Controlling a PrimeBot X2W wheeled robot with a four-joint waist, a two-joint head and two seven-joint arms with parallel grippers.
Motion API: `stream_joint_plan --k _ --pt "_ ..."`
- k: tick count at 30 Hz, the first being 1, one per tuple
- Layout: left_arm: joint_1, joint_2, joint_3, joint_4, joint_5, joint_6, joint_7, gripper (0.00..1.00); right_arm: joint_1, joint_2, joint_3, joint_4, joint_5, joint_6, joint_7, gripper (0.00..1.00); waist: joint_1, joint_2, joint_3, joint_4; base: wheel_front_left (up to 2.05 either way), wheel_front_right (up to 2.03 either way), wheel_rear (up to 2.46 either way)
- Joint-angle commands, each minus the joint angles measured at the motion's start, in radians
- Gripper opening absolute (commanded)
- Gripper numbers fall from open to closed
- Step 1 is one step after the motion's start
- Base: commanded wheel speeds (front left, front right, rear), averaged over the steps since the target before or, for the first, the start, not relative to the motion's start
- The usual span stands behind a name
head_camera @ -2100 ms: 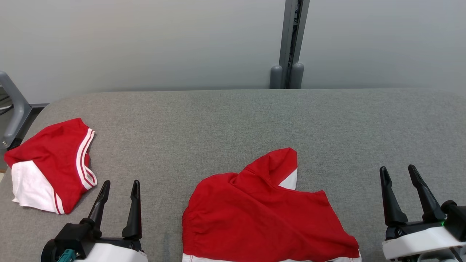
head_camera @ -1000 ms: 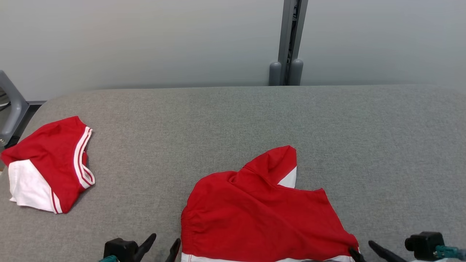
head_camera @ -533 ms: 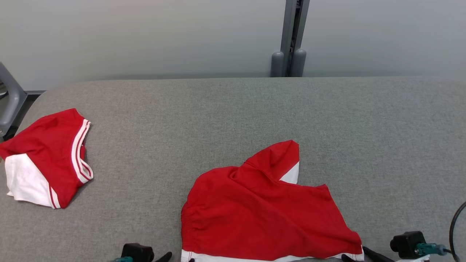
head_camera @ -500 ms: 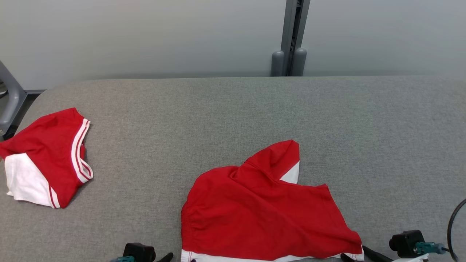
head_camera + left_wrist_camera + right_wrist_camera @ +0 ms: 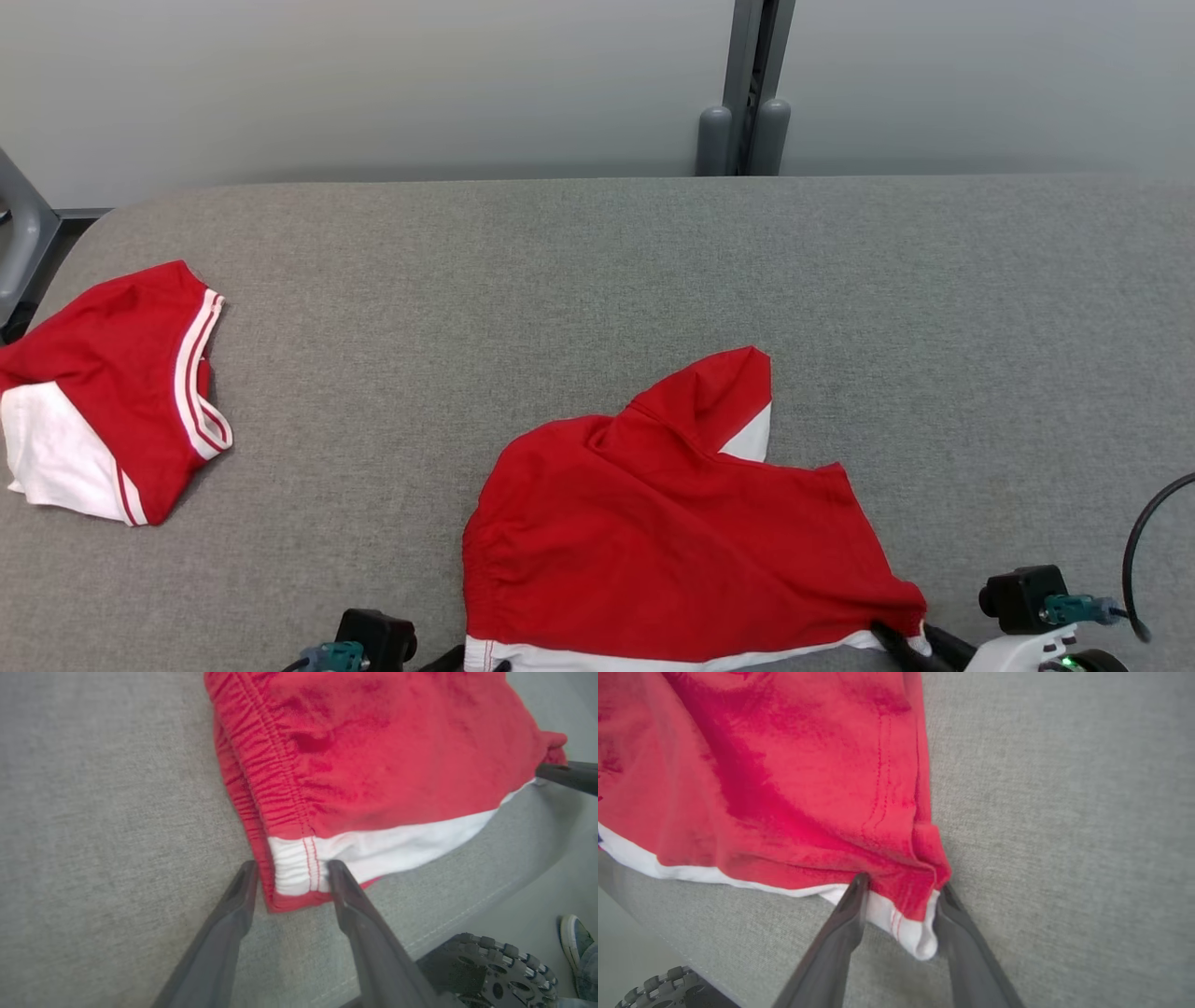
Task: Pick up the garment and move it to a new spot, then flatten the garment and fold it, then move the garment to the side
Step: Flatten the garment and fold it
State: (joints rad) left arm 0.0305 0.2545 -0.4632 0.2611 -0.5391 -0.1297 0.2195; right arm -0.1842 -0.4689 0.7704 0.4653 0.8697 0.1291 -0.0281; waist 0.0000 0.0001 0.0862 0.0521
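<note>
The garment (image 5: 672, 541), red shorts with a white band along the near hem, lies rumpled near the front edge of the grey table (image 5: 560, 280). My left gripper (image 5: 290, 870) is open, its fingers standing either side of the near-left waistband corner (image 5: 299, 868). In the head view the left gripper (image 5: 481, 663) barely shows at the bottom edge. My right gripper (image 5: 903, 884) is open around the near-right corner of the garment (image 5: 761, 765), where the cloth bunches between the fingers. The right gripper (image 5: 910, 639) lies low at that corner in the head view.
A second red and white garment (image 5: 103, 392) lies folded at the table's left end. A grey post (image 5: 747, 84) stands behind the table, and a grey frame (image 5: 19, 233) at the far left. Below the front edge are my wheeled base (image 5: 490, 970) and a person's shoe (image 5: 572, 933).
Both grippers have dropped from beside the garment to its two near corners and begun to narrow. The head camera has tilted, so the whole picture has shifted upward. The garment lies where it was.
</note>
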Motion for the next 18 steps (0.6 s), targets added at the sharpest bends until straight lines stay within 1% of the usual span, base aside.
stream_joint_plan --k 1,2,8,12,15,18 --pt "-0.026 0.009 -0.001 0.002 -0.005 -0.001 -0.006 0.05 0.006 0.020 0.032 0.012 0.011 0.003 0.007 0.00 0.0000 -0.0001 0.003 0.000 0.00 0.00 0.00" --pt "-0.028 0.010 -0.003 0.004 -0.006 -0.001 -0.008 0.00 0.003 0.017 0.038 0.015 0.017 0.003 0.006 0.00 0.0000 -0.0001 0.004 0.000 0.00 0.00 0.00" --pt "-0.031 0.026 -0.014 -0.003 -0.021 -0.001 -0.023 0.00 -0.021 0.003 0.072 0.021 0.044 0.003 -0.030 0.00 0.0000 -0.0001 -0.003 -0.002 0.00 0.00 0.00" --pt "-0.024 0.039 -0.008 -0.023 -0.034 -0.001 -0.024 0.00 -0.032 -0.010 0.073 0.001 0.057 0.003 -0.062 0.00 0.0000 -0.0001 -0.013 -0.003 0.00 0.00 0.00" --pt "-0.003 0.053 -0.001 -0.060 -0.050 -0.001 -0.013 0.00 -0.038 -0.033 0.068 -0.031 0.071 0.003 -0.097 0.00 0.0000 -0.0001 -0.026 -0.004 0.00 0.00 0.00" --pt "0.019 0.079 0.012 -0.120 -0.073 -0.001 0.005 0.00 -0.026 -0.063 0.056 -0.077 0.090 0.003 -0.136 0.00 0.0000 -0.0001 -0.039 -0.003 0.00 0.00 0.00"
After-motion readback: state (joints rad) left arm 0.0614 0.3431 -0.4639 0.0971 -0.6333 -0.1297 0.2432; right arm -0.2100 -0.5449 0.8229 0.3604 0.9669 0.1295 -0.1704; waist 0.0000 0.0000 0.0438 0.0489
